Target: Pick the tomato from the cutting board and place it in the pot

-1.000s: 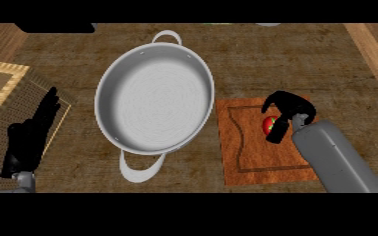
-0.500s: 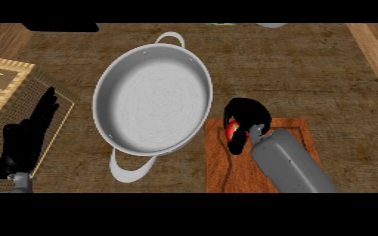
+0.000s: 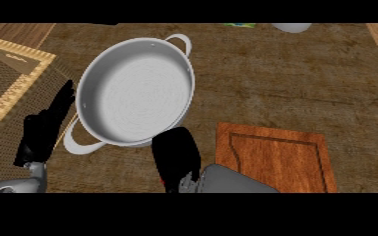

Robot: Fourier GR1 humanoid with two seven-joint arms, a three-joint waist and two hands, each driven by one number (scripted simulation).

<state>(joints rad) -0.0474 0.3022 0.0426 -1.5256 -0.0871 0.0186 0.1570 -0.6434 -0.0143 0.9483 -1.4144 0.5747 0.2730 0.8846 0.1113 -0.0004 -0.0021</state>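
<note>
Head view, entries left to right.

A woven mat [image 3: 21, 72] with a yellow border lay at the far left on the wooden counter [image 3: 295, 85].

The left hand [image 3: 43, 132] showed near the left edge, just beside the mat's lower corner. Its fingers were straight and pointing up, and it held nothing. Its fingertips stood close to the pot's left wall; contact could not be told.

The pot [image 3: 136, 95], wide and grey with two loop handles, sat left of centre. One handle pointed to the upper right and the other to the lower left, near the left hand.

The right hand [image 3: 176, 157] came in from the lower edge on its grey forearm. It was just at the pot's near rim and left of the cutting board. Its fingers were curled downward, closed round something that the back of the hand hid almost wholly.

The tomato [image 3: 162, 181] showed only as a thin red sliver at the lower left edge of that hand. It was off the board and not yet inside the pot.

The cutting board [image 3: 277, 155], reddish wood with a groove along its border, lay at the lower right, apart from the pot.

At the top edge, right of centre, a small green item [image 3: 241, 25] and part of a pale round object [image 3: 291, 27] were cut off by the frame. Neither could be identified.
</note>
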